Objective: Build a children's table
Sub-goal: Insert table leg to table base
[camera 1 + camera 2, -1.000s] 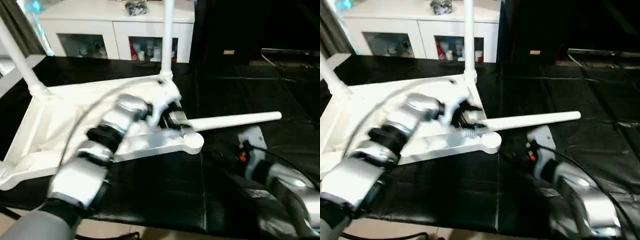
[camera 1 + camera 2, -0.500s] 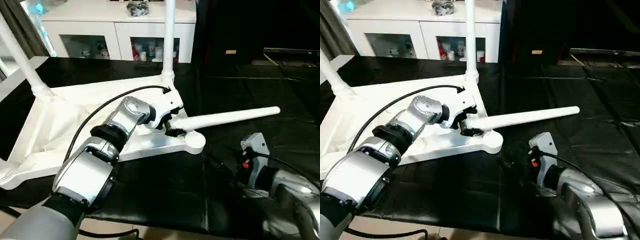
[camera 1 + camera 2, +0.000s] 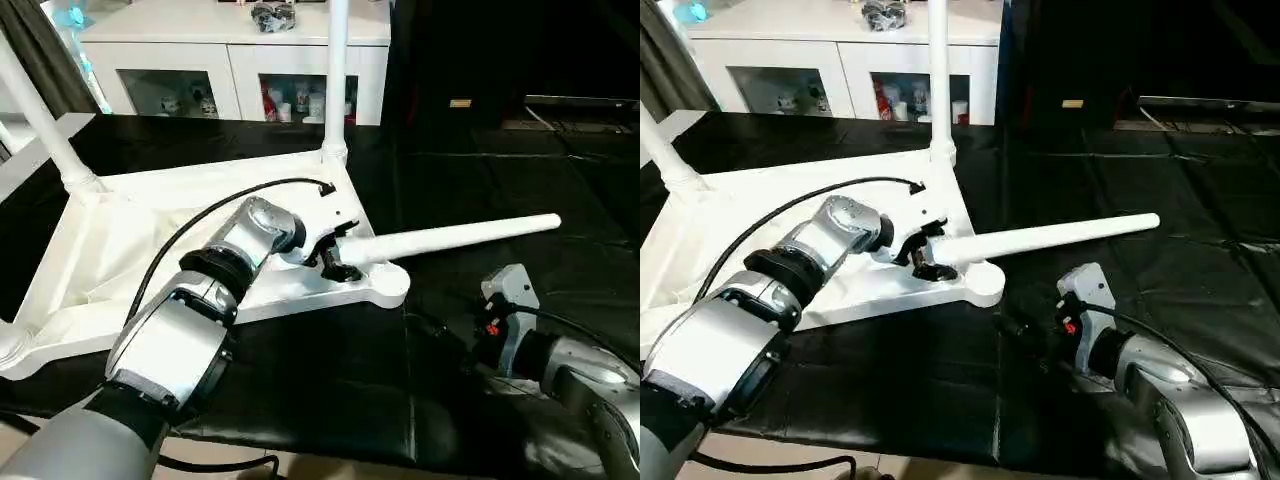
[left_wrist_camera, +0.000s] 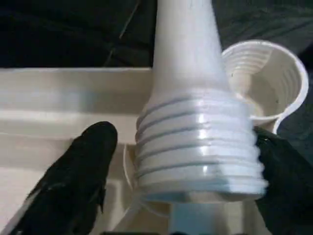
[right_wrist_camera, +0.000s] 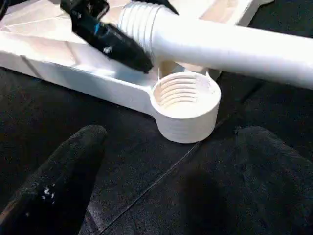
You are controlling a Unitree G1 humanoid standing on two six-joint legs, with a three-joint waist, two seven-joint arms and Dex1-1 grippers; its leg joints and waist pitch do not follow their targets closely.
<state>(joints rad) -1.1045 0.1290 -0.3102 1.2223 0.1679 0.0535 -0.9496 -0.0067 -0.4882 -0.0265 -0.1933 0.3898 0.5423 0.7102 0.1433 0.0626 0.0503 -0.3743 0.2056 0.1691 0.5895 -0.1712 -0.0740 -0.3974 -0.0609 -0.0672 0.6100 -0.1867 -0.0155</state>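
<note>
The white tabletop (image 3: 120, 250) lies upside down on the black table, its ribbed underside up. Two white legs stand upright in its far corner sockets, one (image 3: 336, 70) at the back and one (image 3: 40, 120) at the left. My left gripper (image 3: 335, 258) is shut on the threaded end (image 4: 195, 147) of a third leg (image 3: 460, 235), which slants out to the right just above the empty near-right socket (image 5: 186, 100). My right gripper (image 5: 166, 196) is open, low over the black table, a little to the near right of that socket.
A white glass-door cabinet (image 3: 230, 60) stands behind the table. The black table covering (image 3: 520, 160) stretches to the right of the tabletop. A black cable (image 3: 230, 200) runs along my left forearm.
My left gripper has turned and moved slightly down at the leg's threaded end. The right arm has barely moved.
</note>
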